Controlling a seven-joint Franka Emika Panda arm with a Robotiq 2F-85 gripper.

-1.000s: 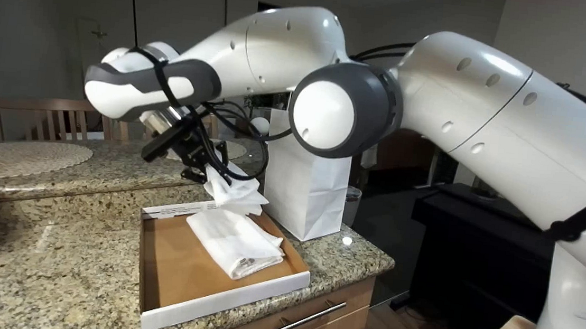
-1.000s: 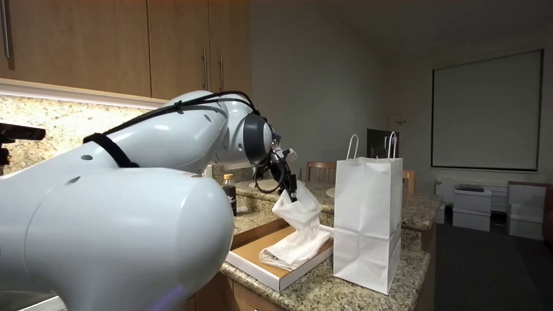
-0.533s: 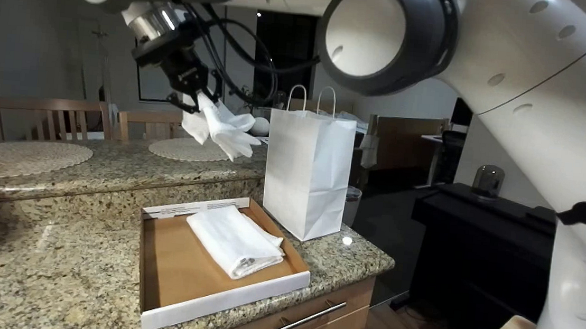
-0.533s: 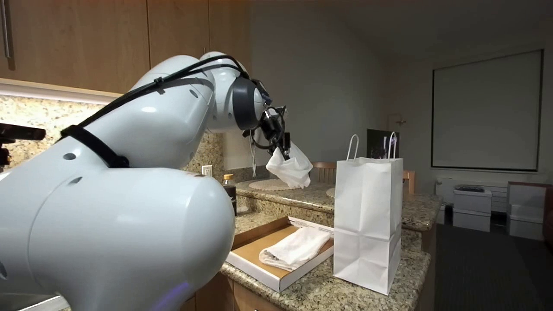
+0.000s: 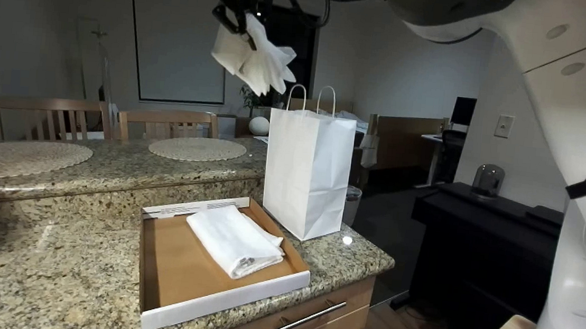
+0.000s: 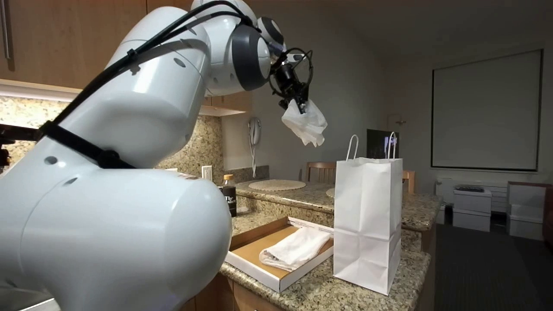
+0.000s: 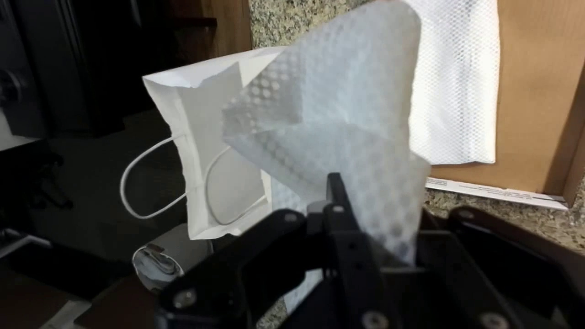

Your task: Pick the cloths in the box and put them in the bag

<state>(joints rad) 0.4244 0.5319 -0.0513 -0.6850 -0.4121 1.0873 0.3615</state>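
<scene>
Close up, a shallow cardboard box (image 5: pixel 173 260) sits on the speckled stone worktop (image 5: pixel 50 270). It is brown inside, and its low front wall is white. A folded white cloth (image 5: pixel 233 241) lies in the box; I can't tell if it is one piece or more. Just beside the box, a tall white paper bag (image 5: pixel 291 180) stands up straight, with two loop handles (image 5: pixel 298 85) on top. I can't tell if the bag and the box touch. Up in the air, higher than the bag's rim, the black tool (image 5: pixel 252 29) is clamped on a soft white cloth (image 6: pixel 307 125). This cloth hangs down in floppy points, apart from the bag. Farther back, two round woven mats (image 5: pixel 199 149) lie on the higher part of the worktop. Past them stand two wooden chairs (image 5: pixel 49 104), and then a gray wall (image 5: pixel 6 44).
</scene>
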